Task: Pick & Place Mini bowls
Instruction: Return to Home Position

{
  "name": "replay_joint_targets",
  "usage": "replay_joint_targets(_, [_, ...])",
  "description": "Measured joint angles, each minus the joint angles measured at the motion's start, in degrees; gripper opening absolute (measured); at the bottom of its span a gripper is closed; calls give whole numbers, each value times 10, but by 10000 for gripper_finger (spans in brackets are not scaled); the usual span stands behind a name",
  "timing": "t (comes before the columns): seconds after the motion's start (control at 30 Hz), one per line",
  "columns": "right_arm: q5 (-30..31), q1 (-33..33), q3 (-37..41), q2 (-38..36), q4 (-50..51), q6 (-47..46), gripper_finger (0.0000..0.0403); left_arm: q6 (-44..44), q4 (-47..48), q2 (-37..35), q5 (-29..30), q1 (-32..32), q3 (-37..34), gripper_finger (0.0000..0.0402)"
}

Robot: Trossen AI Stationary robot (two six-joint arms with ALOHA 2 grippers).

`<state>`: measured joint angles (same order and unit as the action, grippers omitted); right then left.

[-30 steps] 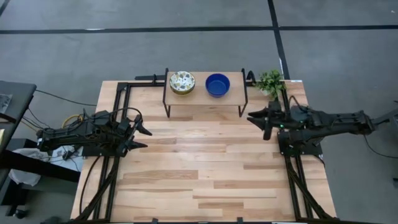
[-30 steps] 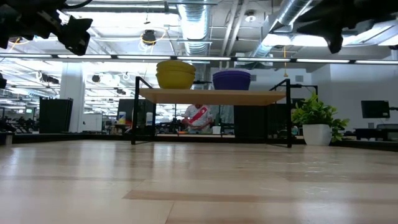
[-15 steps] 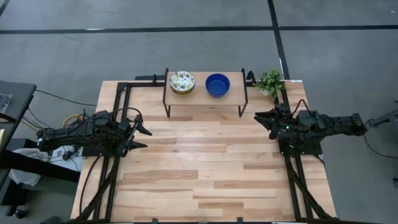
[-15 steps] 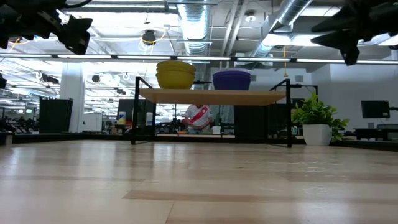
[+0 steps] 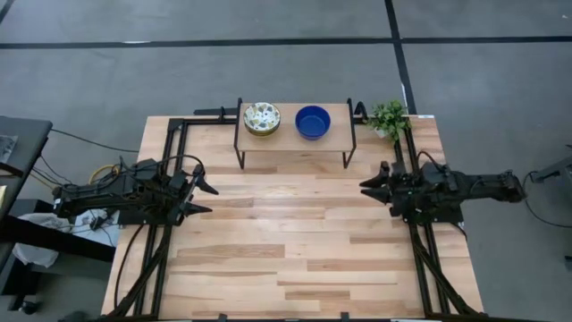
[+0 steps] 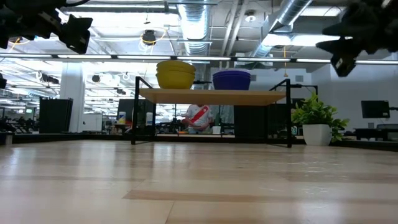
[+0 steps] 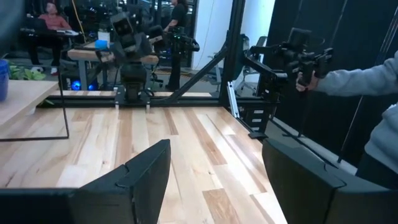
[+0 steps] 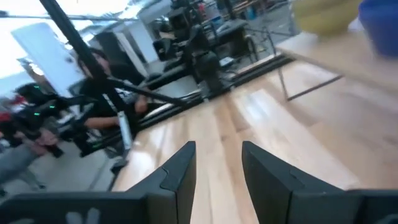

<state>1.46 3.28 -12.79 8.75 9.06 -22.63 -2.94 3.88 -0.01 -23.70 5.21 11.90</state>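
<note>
Mini bowls (image 5: 313, 122) all sit on top of the shelf (image 5: 288, 140), which stands at the far edge of the table (image 5: 295, 241), and they form two stacks side by side. Well to the left of the shelf and nearer the front, the left gripper (image 5: 207, 199) hangs over the table's left rim and points inward. Its fingers (image 7: 140, 180) are spread wide with nothing between them. The floral stack (image 5: 262, 118) stands on the shelf's left half, white with a speckled pattern inside; in the low view its outer walls look yellow and its rims show layered. Through the gap under the shelf board, far back in the room, a person (image 6: 199, 117) in a red and white top is visible. The blue stack (image 5: 313, 123) stands on the shelf's right half, near the floral one but not touching it. Just past the shelf's right end is a small potted plant (image 5: 389, 118). In front of the plant and to the right of the shelf, the right gripper (image 5: 371, 188) hangs over the table's right rim, pointing inward. Its fingers (image 8: 180, 174) are parted by a narrow gap and hold nothing.
</note>
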Motion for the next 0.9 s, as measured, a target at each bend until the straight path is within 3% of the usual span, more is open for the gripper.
replay_joint_targets(0.23, [-53,-31,66,-87,-84,4,118,-8,0,0,1,0,0,253])
replay_joint_targets(0.33, [-80,-41,58,-85,-93,27,118,-16,1,0,1,1,6,253])
replay_joint_targets(0.9, [-90,-56,56,-86,-42,50,118,31,30,0,10,1,6,253])
